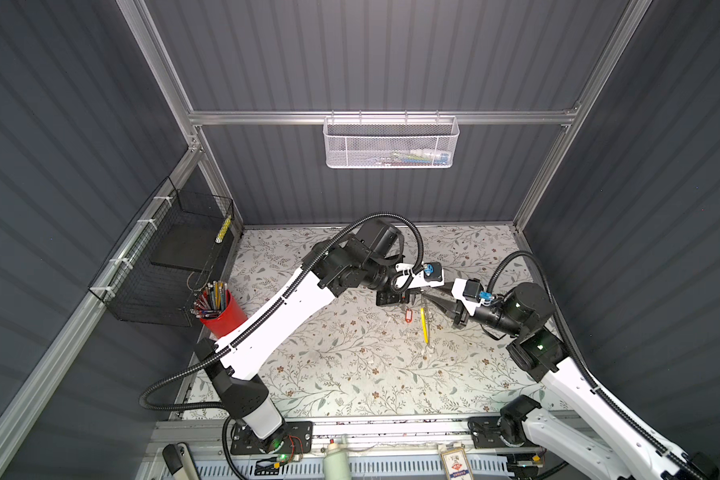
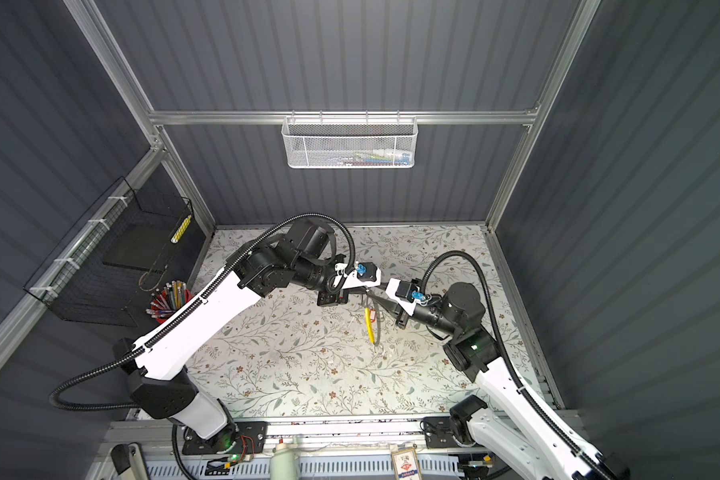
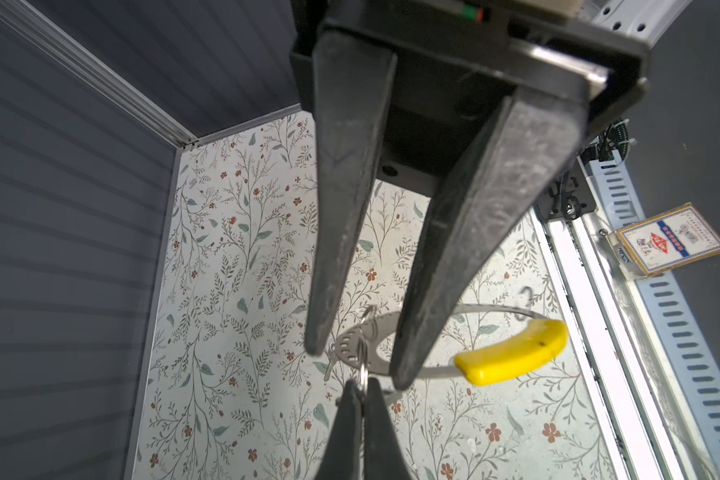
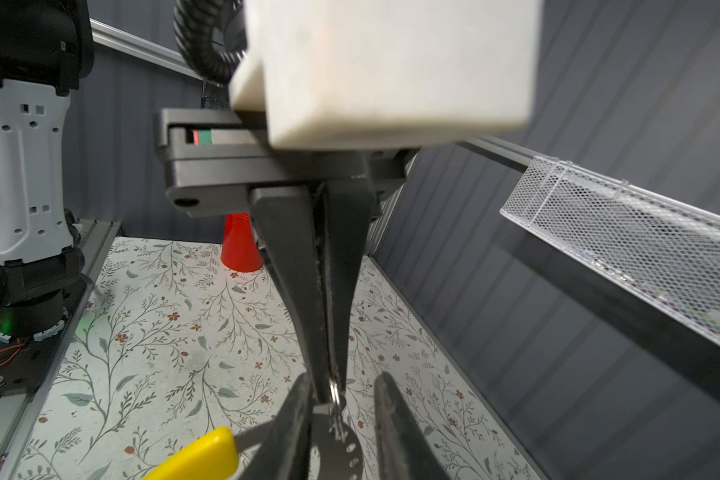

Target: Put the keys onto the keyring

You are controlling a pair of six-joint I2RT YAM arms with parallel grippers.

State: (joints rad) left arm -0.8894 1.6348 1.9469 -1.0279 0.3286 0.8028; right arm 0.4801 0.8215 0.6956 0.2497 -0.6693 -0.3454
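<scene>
Left gripper (image 3: pixel 360 386): clamped together on the small silvery split ring (image 3: pixel 363 374) of one key, likely to steady it against the hoop for threading. Right gripper (image 3: pixel 358 363): jaws apart, straddling the perforated flat end of the bracelet-like thin grey metal keyring with curved yellow plastic segment (image 3: pixel 512 357). Probably bracing or about to pinch; contact unclear.

Keyring edge-on in both top views, right of table centre, at 6 o'clock from the meeting fingertips. Lower end in the air, well above the floral-patterned table mat (image 1: pixel 329 374). Oval red plastic tag (image 1: pixel 408 314) lying on the mat, below the hanging keyring. Small silvery key (image 3: pixel 329 368) hanging by the perforated end. Looks mid-threading, not yet confirmed on.

Containers:
- Black wire basket (image 1: pixel 150 291), wall at 9 o'clock: holds dark flat slab (image 1: pixel 184 249) and yellow-black striped stick (image 1: pixel 224 228).
- White mesh basket (image 1: pixel 391 145), rear rail at 12 o'clock: small coloured items, too blurred to name.
- Red plastic cup (image 1: pixel 229 318), mat edge at 9 o'clock: packed with pens and pencils (image 1: pixel 211 297).
</scene>
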